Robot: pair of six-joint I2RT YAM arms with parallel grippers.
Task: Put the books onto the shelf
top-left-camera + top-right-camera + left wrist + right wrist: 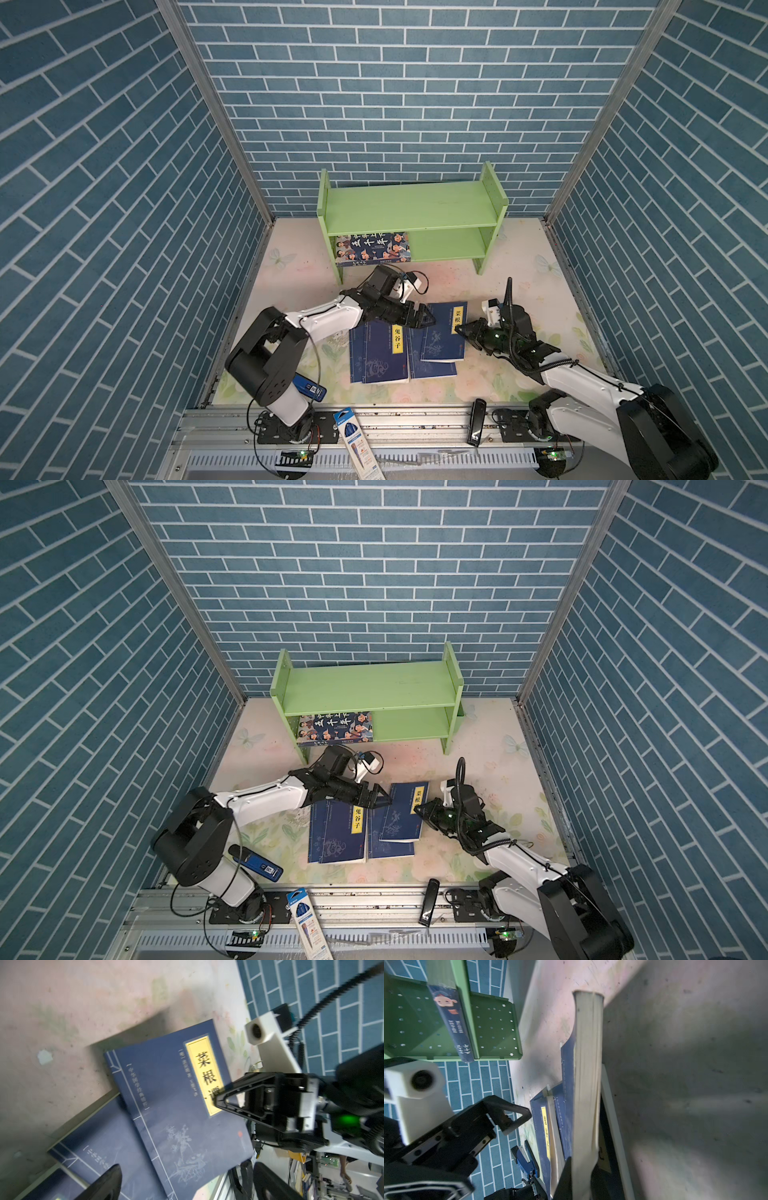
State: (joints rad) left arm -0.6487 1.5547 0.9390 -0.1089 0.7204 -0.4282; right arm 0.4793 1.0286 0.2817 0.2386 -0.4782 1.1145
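Navy book [442, 338], gripped by right pincer [458, 329]

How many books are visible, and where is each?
4. A cartoon-cover book lies on the shelf's lower board. On the table: left blue book, middle blue book, top blue book in the right gripper. More may hide beneath.

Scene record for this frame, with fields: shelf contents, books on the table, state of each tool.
shelf: cartoon book lying on lower tier, left end
table: navy books overlapping, in front of the shelf
right tool: shut on edge of top navy book
left tool: open, above the books, holding nothing
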